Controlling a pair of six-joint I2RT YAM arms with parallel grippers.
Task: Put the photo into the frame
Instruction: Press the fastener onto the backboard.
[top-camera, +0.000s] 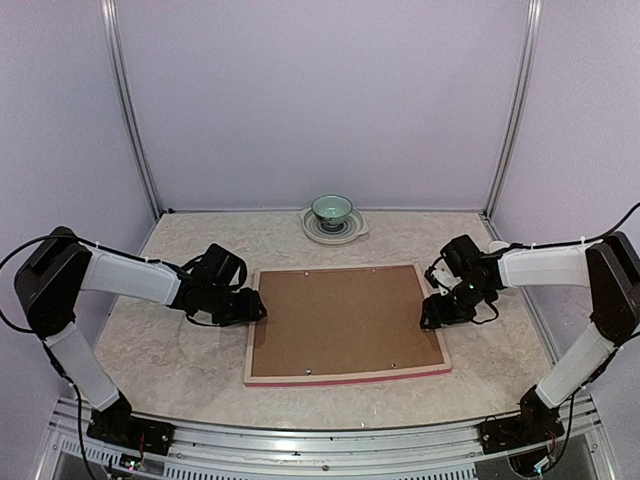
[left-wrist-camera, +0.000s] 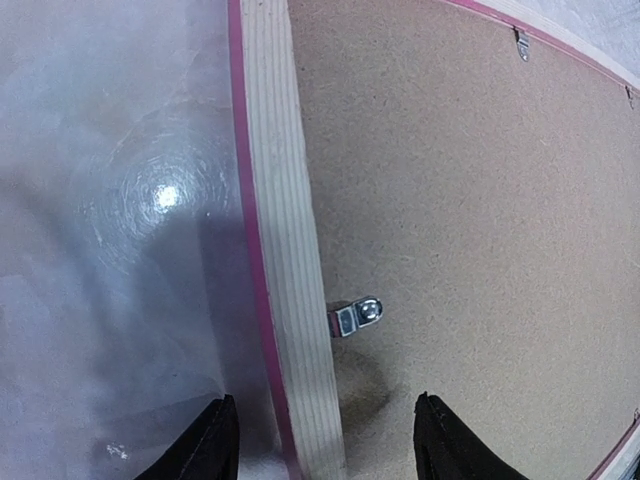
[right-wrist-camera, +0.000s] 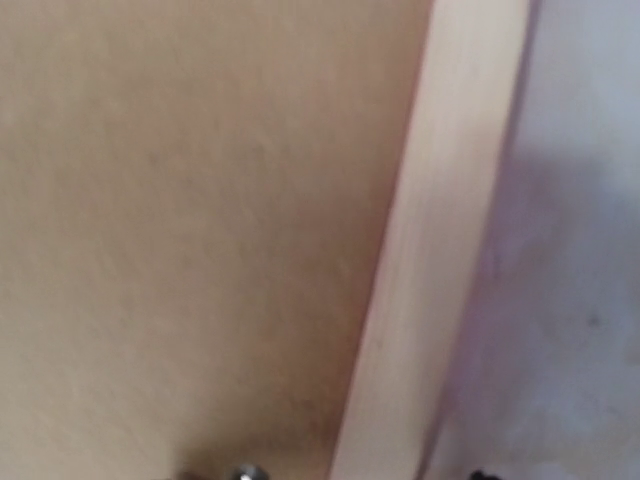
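Left gripper (left-wrist-camera: 322, 420) straddles the left rail of the frame (left-wrist-camera: 285, 200), jaws apart

Right wrist cam is pure mush: the frame (right-wrist-camera: 440, 240) rim and backing board (right-wrist-camera: 190, 220) are soft smears, and the right gripper (top-camera: 434, 318) fingers are just dark specks clipped at 6 o'clock, so no telling its grip. Left gripper (left-wrist-camera: 320, 440) shows only tips, cut off around 5 and 7. Frame's face-down, front hidden. And the bowl (top-camera: 331, 209) pattern at 12: too tiny.
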